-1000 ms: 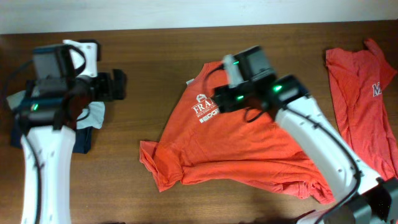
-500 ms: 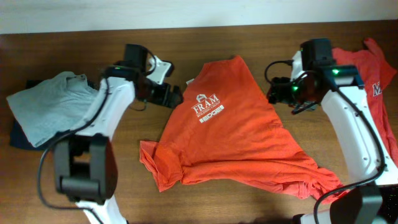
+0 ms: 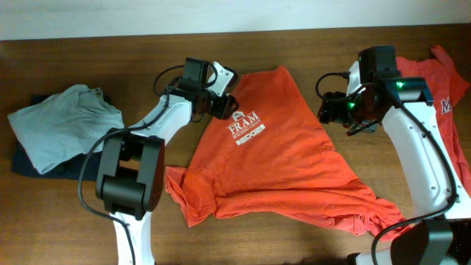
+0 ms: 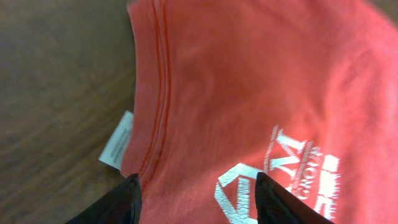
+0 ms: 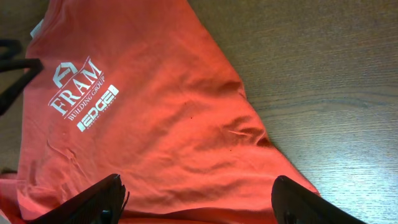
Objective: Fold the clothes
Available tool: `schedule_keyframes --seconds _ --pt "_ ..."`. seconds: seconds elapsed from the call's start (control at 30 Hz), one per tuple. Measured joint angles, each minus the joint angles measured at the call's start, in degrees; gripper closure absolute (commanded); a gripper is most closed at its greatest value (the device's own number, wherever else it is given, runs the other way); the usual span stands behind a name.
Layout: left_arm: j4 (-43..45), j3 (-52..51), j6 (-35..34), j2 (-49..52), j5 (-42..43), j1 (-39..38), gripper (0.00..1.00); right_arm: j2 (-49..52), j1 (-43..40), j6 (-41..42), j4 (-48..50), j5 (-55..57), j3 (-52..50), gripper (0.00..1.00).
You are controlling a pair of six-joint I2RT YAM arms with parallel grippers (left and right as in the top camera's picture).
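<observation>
near strip: bare wood of the brown wooden table in front of the shirt. Both arm bases stand here, with free room between them.
shirt: orange-red T-shirt with white "FRAM" chest lettering, spread mid-table, print up. Near edge is rumpled and bunched at both corners; far part lies flat.
left room: open wood between the shirt's left edge and a grey cloth garment, which lies on a dark blue garment at the table's left end.
right room: narrower wood gap, then a second orange-red T-shirt at the table's right end, apart from the first.
right gripper: right gripper hovers over the shirt's slanting right edge. Released, fingers wide apart, nothing between them.
left gripper: left gripper is at the shirt's far-left stitched edge, just beside a white tag. Fingers are apart and straddle the edge; cloth lies flat between them, not pinched.
far strip: bare wood behind the shirt, up to the pale wall.
</observation>
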Motion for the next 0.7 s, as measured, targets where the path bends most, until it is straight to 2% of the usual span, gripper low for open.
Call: schedule_keyframes --seconds 0.07,0.13,0.23,0.27,0.3,0.33,0.37,0.4,0.43,0.5,0.53,0.57,0.63,0.67,0.7 --pt "-0.2 0.0 0.0 1.2 -1.0 0.0 0.45 0.0 0.0 0.0 0.0 0.0 0.0 0.19" --pt "-0.4 0.0 0.0 1.5 -1.6 0.0 0.57 0.0 0.0 0.0 -0.1 0.0 0.0 0.20" --pt "-1.1 0.0 0.2 1.5 -2.3 0.0 0.96 0.0 0.0 0.0 -0.1 0.0 0.0 0.19" --pt "-2.0 0.0 0.2 1.5 -2.4 0.0 0.99 0.0 0.0 0.0 -0.1 0.0 0.0 0.20" --pt "-3.2 0.1 0.2 1.5 -2.5 0.0 0.93 0.0 0.0 0.0 -0.1 0.0 0.0 0.19" --pt "-4.8 0.1 0.2 1.5 -2.6 0.0 0.74 0.0 0.0 0.0 -0.1 0.0 0.0 0.19" --pt "-5.4 0.1 0.3 1.5 -2.6 0.0 0.60 0.0 0.0 0.0 -0.1 0.0 0.0 0.19" --pt "-5.8 0.1 0.3 1.5 -2.3 0.0 0.51 0.0 0.0 0.0 -0.1 0.0 0.0 0.19" --pt "-5.9 0.1 0.2 1.5 -2.1 0.0 0.45 0.0 0.0 0.0 -0.1 0.0 0.0 0.19" --pt "-6.0 0.5 0.3 1.5 -1.2 -0.2 0.44 0.0 0.0 0.0 -0.1 0.0 0.0 0.20" --pt "-6.0 0.6 0.2 1.5 -1.2 -0.2 0.49 0.0 0.0 0.0 -0.1 0.0 0.0 0.19" --pt "-6.0 0.6 0.2 1.5 -1.2 -0.2 0.61 0.0 0.0 0.0 -0.1 0.0 0.0 0.19" --pt "-6.0 0.6 0.4 1.5 -1.6 -0.2 0.95 0.0 0.0 0.0 -0.1 0.0 0.0 0.19" --pt "-6.2 0.6 0.2 1.5 -1.8 -0.2 1.00 0.0 0.0 0.0 -0.1 0.0 0.0 0.19" --pt "-6.4 0.6 0.2 1.7 -2.0 -0.1 1.00 0.0 0.0 0.0 -0.1 0.0 0.0 0.19"
